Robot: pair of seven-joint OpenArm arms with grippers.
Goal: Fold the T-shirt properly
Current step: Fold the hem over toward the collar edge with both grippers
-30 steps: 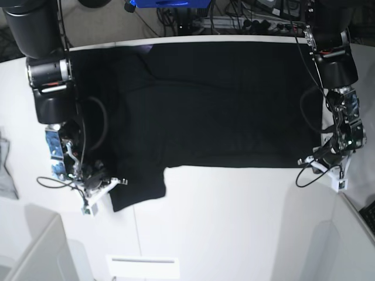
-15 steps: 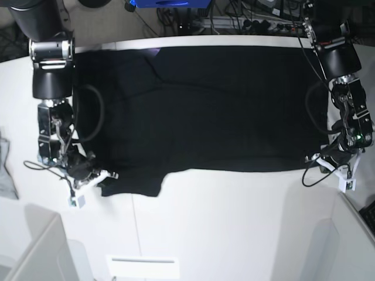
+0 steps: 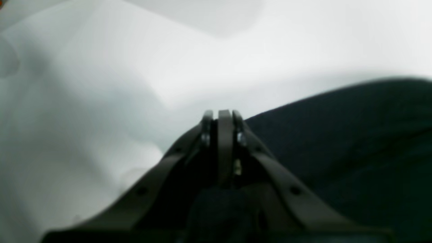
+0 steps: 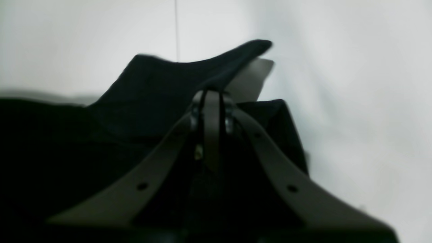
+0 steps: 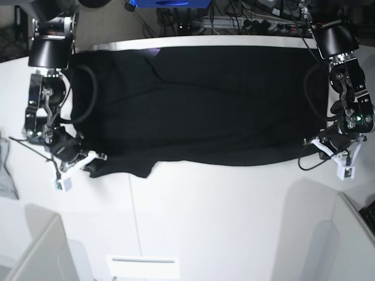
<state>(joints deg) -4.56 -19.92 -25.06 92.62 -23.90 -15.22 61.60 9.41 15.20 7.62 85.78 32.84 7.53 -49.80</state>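
Here the T-shirt was recorded lying spread across the far half of the white surface, plain black side up; no print was visible from the base view; its near edge ran roughly straight across, with a short flap of fabric dipping lower towards the base view's left. The right tool was seen at that lower left corner of the cloth, raised well above the surface; in the right wrist view the jaws were pressed together on black fabric, which rose in a peak just past the fingertips; a pale tab, possibly a label, was seen just under that peak, though the blur left this uncertain. The left tool was seen at the opposite end of the near edge, on the base view's right; in the left wrist view the jaws were closed tight; dark fabric lay immediately to the right of them and below; cloth between the tips could not be made out there, the picture being soft. A grey cloth was partly seen at the left edge of the base view, well apart from the shirt. Cables were noted behind the far edge of the surface.
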